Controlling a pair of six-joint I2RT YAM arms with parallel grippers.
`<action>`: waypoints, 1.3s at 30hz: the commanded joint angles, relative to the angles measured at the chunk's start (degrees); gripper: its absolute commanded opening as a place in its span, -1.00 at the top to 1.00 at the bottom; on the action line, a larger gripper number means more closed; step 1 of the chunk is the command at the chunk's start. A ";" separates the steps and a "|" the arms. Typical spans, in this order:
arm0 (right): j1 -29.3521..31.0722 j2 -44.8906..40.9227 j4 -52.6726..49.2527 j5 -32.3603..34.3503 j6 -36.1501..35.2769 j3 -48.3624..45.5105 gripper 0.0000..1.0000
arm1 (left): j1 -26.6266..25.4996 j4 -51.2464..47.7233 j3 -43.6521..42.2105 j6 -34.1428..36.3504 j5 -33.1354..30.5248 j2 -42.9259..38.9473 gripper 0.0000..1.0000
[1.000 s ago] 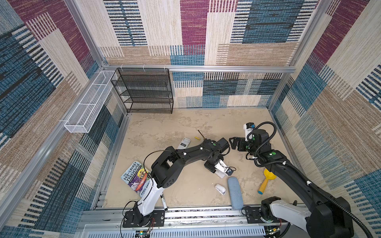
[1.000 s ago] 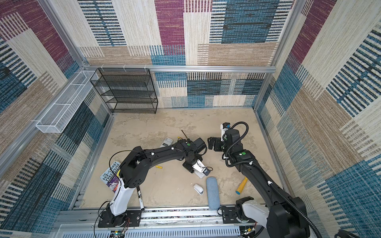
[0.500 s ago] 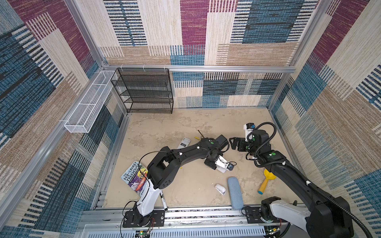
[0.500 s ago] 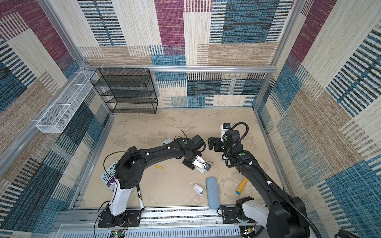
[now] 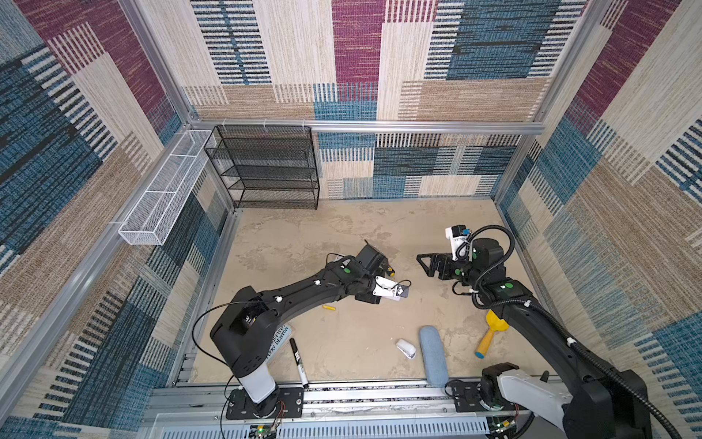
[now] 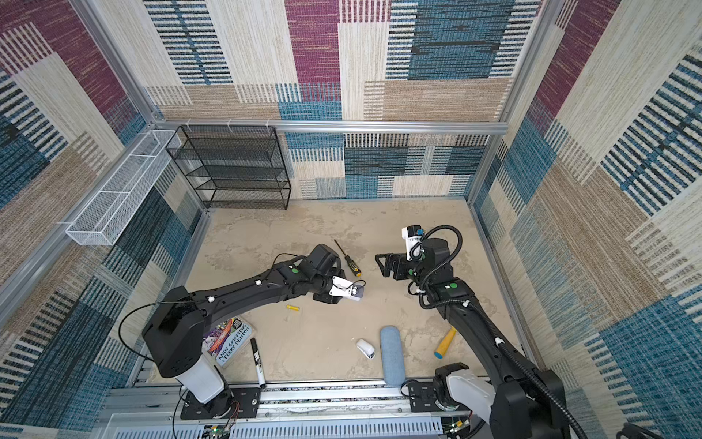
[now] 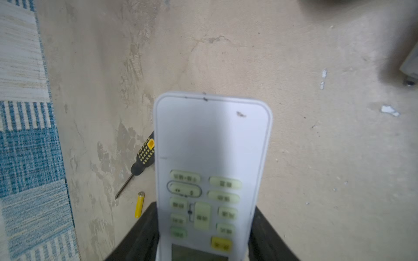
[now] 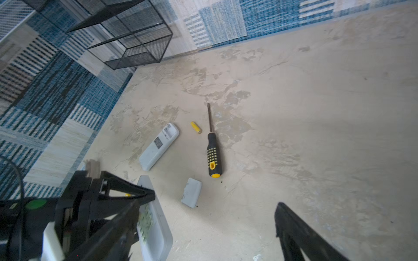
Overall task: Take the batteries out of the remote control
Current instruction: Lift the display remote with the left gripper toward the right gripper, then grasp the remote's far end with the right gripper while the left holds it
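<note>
1. Room: walls [image 5: 380, 57] of patchwork carpet; tabletop [image 5: 342, 235] mottled beige
2. Arms: left tool [image 7: 203, 205] clamped on white remote [image 7: 212, 140]; right tool [image 5: 424, 266] jaws apart, empty
3. Flat: second remote [image 8: 159, 145], plain in right wrist view, masked by left arm [image 5: 296, 292] from above
4. Loose on tabletop: yellow battery [image 5: 329, 307] [image 6: 292, 307] by left arm in both top views; second yellow battery [image 8: 195, 127] beside screwdriver [image 8: 212, 153] shaft, wrist views only

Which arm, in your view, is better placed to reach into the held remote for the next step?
Right, I think. The right gripper is open, empty and points toward the remote, while the left gripper is occupied clamping it.
</note>
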 commanded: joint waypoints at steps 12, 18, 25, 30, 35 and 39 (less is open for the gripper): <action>7.75 1.19 3.20 -15.60 -0.27 -1.08 -0.32 | 2.58 19.86 -10.91 -8.54 1.26 -9.16 -0.08; 8.82 4.15 6.38 -13.97 1.71 -0.24 -0.04 | 2.61 21.42 -12.14 -8.73 2.75 -10.65 -0.08; 10.16 8.81 7.83 -14.32 2.12 2.63 0.05 | 2.60 22.23 -12.95 -8.59 3.81 -11.33 -0.08; 11.51 12.40 7.17 -13.78 1.57 5.12 0.18 | 2.60 22.12 -13.27 -8.12 3.77 -11.63 -0.08; 12.22 14.42 5.53 -13.48 0.72 6.59 0.30 | 2.69 22.29 -13.32 -7.42 2.89 -11.63 -0.08; 12.62 15.09 4.31 -13.83 0.20 7.06 0.30 | 2.86 22.95 -13.37 -7.23 2.27 -11.55 -0.08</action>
